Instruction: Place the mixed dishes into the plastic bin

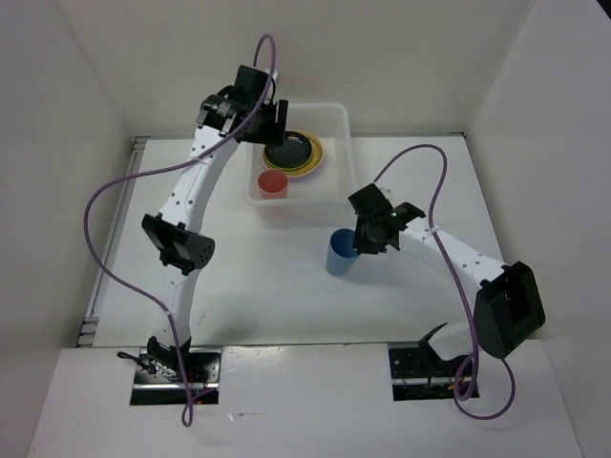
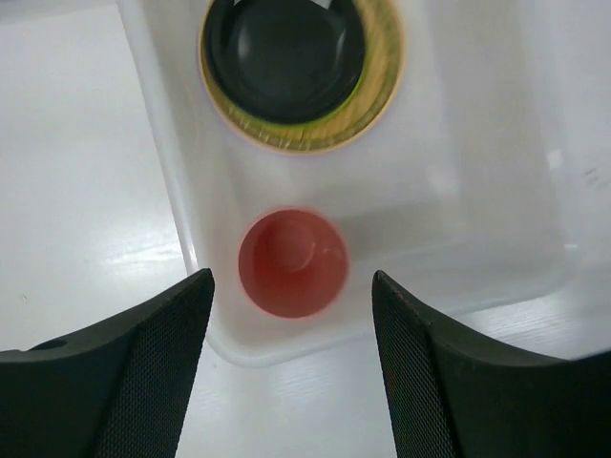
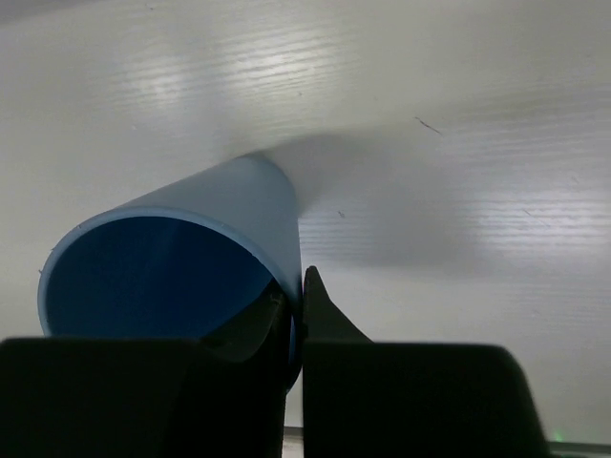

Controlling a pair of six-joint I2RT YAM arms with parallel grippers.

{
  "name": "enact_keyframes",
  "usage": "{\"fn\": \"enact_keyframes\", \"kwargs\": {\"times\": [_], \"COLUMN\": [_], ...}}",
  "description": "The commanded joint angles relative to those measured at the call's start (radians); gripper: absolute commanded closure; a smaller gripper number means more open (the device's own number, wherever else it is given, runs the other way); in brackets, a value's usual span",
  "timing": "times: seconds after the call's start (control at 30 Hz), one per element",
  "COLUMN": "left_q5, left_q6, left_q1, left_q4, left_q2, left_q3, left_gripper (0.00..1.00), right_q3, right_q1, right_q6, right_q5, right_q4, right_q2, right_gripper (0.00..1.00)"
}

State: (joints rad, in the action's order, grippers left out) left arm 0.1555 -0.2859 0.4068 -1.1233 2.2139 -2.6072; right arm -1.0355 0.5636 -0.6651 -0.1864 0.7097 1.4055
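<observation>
Right tool (image 3: 296,291) clenched on the blue cup (image 1: 340,253): one finger inside the rim, one outside, pinching the wall. The cup is over the open worktop (image 1: 267,296), outside the plastic bin (image 1: 336,113), in front of the right end of its near wall. Can't tell if its base touches the worktop.

Left tool (image 2: 291,286) released, fingers spread wide with nothing between them, hanging over the bin's near-left corner. Directly below it the coral-red cup (image 2: 292,263) stands upright, mouth up, inside the bin in that corner.

Further back in the bin is a stack of plates. The glossy black plate (image 2: 286,57) is on top, with the lime green plate (image 2: 277,127) and tan woven plate (image 2: 382,72) showing as rims under it. Coral-red cup and stack are apart, not touching.

Purple cables (image 1: 105,219) loop off both arms.
</observation>
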Motion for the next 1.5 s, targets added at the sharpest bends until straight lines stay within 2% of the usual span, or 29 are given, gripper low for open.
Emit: {"fn": "enact_keyframes", "kwargs": {"times": [0.0,0.2,0.33,0.5,0.7,0.8,0.83,0.97,1.1,1.47], "left_q5": [0.005,-0.07,-0.07,-0.054,0.006,0.015,0.015,-0.04,-0.05,-0.031], "left_q6": [0.004,-0.024,-0.042,-0.042,-0.042,-0.042,-0.042,-0.055,-0.055,-0.045], "left_q1": [0.03,0.041,0.072,0.102,0.112,0.112,0.112,0.103,0.084,0.084], "left_q4": [-0.096,-0.063,-0.063,-0.093,-0.115,0.012,0.108,0.292,0.272,0.284], "left_q2": [-0.088,-0.23,-0.301,-0.348,-0.437,-0.589,-0.63,-0.804,-0.816,-0.835], "left_q3": [-0.209,-0.28,-0.28,-0.29,-0.118,0.126,0.282,0.528,0.518,0.546], "left_gripper": [0.25,0.25,0.25,0.24,0.23,0.24,0.24,0.24,0.24,0.23], "right_q3": [-0.112,-0.388,-0.509,-0.665,-0.856,-0.919,-0.932,-1.011,-1.058,-1.038], "right_q1": [0.016,0.016,0.016,-0.033,-0.045,-0.063,-0.064,-0.073,-0.073,-0.073], "right_q6": [-0.016,0.081,0.108,0.145,0.191,0.182,0.173,0.182,0.202,0.211], "right_q5": [-0.096,-0.078,-0.085,-0.085,-0.101,-0.11,-0.11,-0.122,-0.153,-0.171], "right_q4": [0.134,0.299,0.259,0.14,0.088,0.056,0.045,0.08,0.123,0.169], "right_q2": [-0.029,-0.092,-0.082,0.099,0.354,0.473,0.493,0.595,0.681,0.748], "right_gripper": [1.0,1.0,1.0,1.0,1.0,1.0,1.0,1.0,1.0,1.0]}}
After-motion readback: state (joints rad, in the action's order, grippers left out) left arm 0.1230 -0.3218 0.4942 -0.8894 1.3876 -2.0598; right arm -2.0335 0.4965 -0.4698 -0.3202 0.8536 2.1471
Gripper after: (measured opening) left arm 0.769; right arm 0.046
